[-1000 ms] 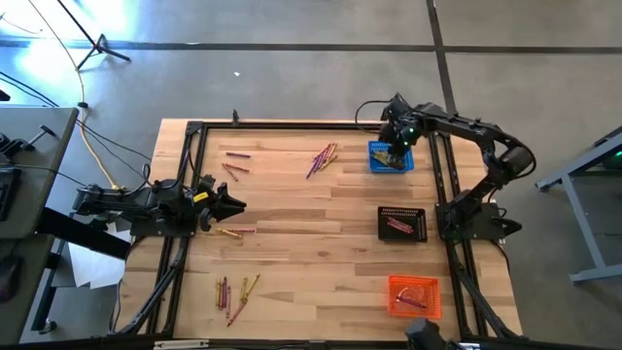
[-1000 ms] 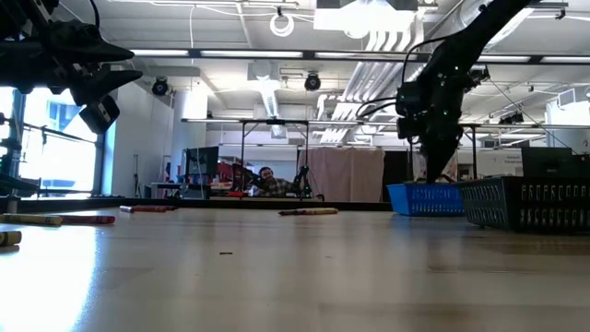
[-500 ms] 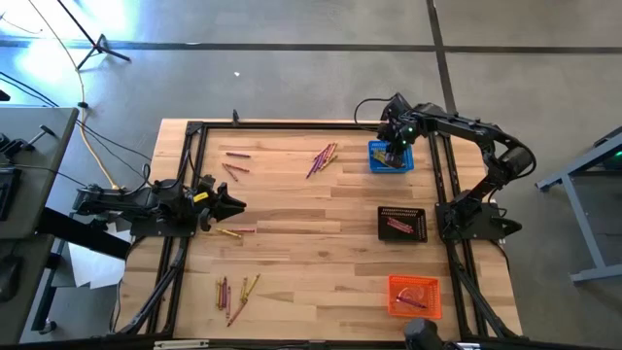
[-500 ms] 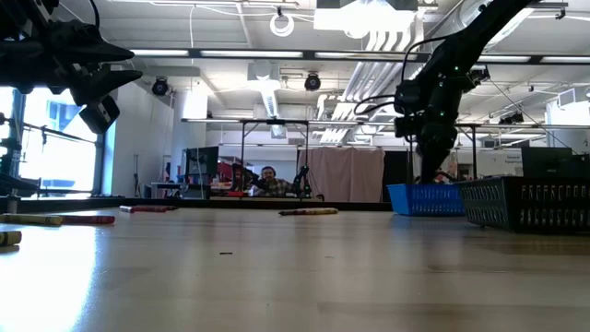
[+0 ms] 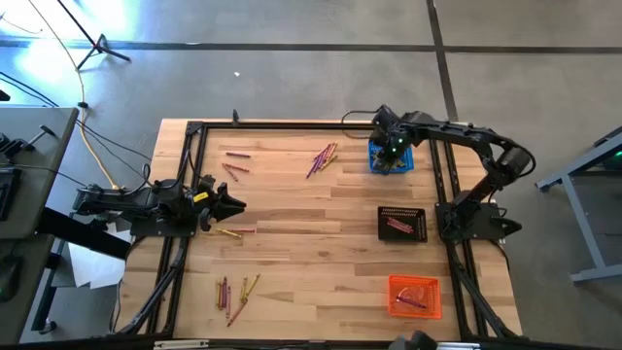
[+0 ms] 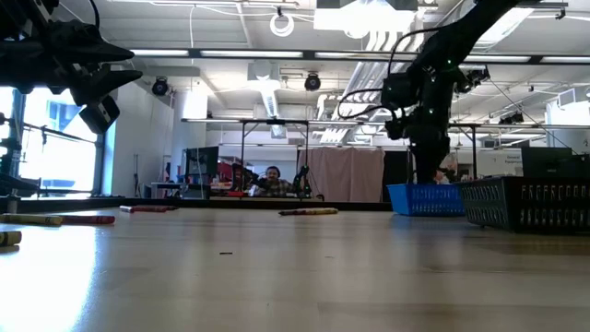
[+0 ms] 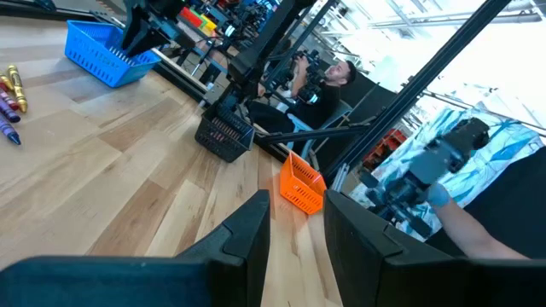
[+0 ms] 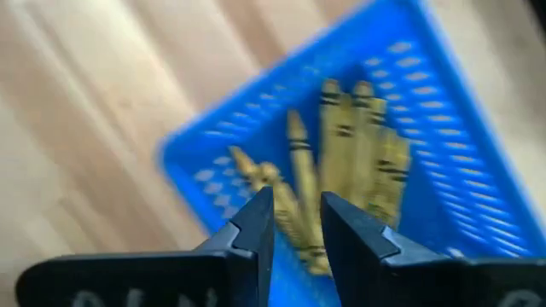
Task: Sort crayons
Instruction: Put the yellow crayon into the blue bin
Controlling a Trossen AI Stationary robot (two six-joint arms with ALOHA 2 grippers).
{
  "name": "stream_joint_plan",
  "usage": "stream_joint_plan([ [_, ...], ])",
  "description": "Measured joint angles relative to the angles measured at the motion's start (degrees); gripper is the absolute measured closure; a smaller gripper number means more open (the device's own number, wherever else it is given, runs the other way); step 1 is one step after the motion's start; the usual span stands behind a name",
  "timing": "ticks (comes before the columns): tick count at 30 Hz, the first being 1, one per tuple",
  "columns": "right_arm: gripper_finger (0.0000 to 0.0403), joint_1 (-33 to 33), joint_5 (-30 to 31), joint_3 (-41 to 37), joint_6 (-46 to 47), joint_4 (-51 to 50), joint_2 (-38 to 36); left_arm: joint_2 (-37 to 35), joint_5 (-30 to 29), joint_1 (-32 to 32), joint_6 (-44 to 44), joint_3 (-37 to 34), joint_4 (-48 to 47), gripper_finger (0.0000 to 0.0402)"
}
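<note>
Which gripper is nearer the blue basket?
Right. The right gripper hangs over the blue basket, above its yellow crayons; the left gripper waits across the table.

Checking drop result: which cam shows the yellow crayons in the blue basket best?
Right wrist view: yellow crayons fill the frame inside the blue basket. High view shows only specks; low and left wrist views show just the basket wall.

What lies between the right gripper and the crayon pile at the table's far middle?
The blue basket's side wall does. The right gripper hangs over the blue basket, and only the basket's side wall and bare wood separate it from the crayon pile beside it.
</note>
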Motion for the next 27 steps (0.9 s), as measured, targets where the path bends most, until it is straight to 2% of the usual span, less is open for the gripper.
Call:
stream_joint_plan([
  [6, 0.0329, 7.6, 1.9, 0.2, -2.1, 2.1, 0.0, 0.0, 0.0, 0.0, 0.0, 0.0, 0.0, 0.0302],
  [12, 0.033, 13.9, 10.9, 0.2, -4.8, 6.0, 0.0, 0.0, 0.0, 0.0, 0.0, 0.0, 0.0, 0.0302],
  [17, 0.033, 16.1, 19.9, 0.2, -6.2, 6.2, 0.0, 0.0, 0.0, 0.0, 0.0, 0.0, 0.0, 0.0302],
  [22, 0.033, 16.4, 20.3, 0.5, -6.0, 9.6, 0.0, 0.0, 0.0, 0.0, 0.0, 0.0, 0.0, 0.0302],
  [27, 0.033, 18.3, 19.3, 4.6, -3.7, 14.1, 0.0, 0.0, 0.0, 0.0, 0.0, 0.0, 0.0, 0.0302],
])
